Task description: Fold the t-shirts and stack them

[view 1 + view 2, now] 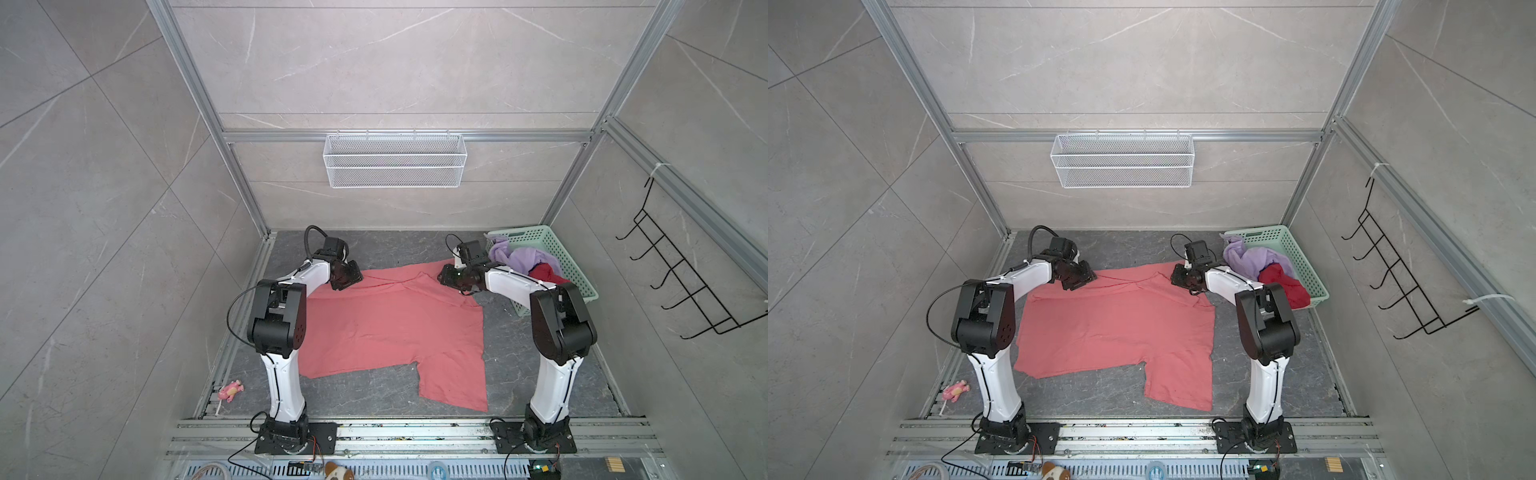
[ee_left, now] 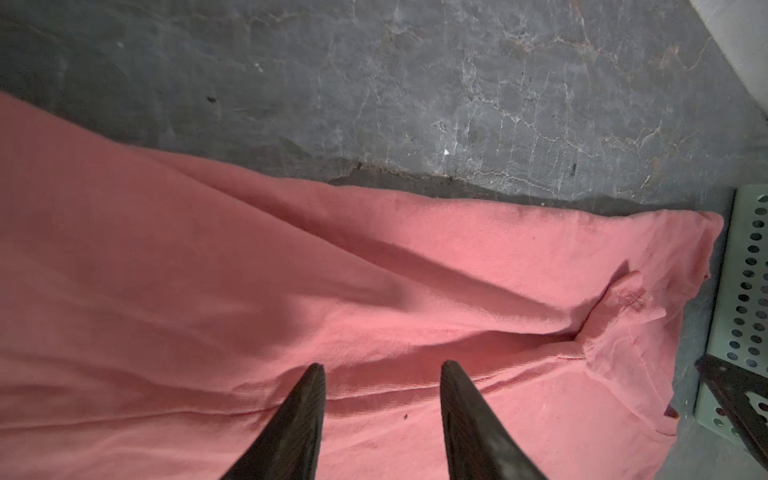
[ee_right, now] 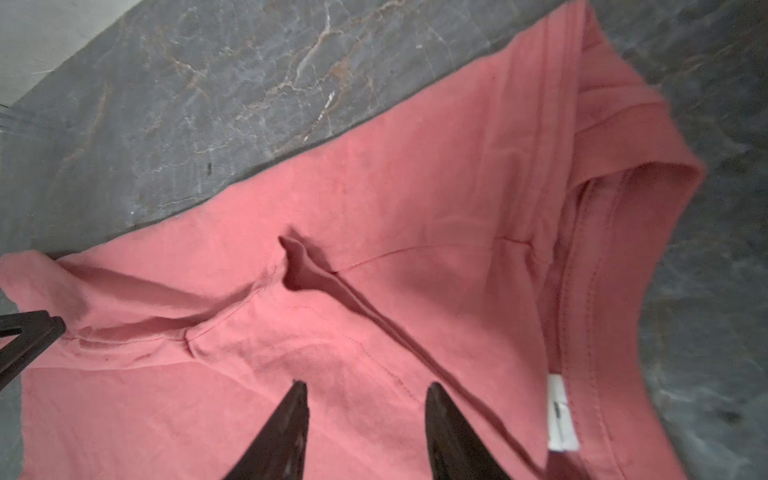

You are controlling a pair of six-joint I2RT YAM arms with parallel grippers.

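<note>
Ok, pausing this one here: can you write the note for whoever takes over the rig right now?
Left gripper: open, holding nothing, over the far edge of the salmon-pink t-shirt.
Right gripper: open, holding nothing, over the same shirt near its collar and neck label.
Things: the pink shirt lies spread on the dark tabletop, wrinkled along the far edge. The lilac t-shirt and deep-red t-shirt are bunched in the mint-green basket, far right.
Done: no finished fold, no stack.
Left: fold the pink shirt, then fold and stack the other two.

A mint-green basket (image 1: 571, 266) stands back right; a white wire basket (image 1: 395, 160) hangs on the rear rail (image 1: 282, 136).
</note>
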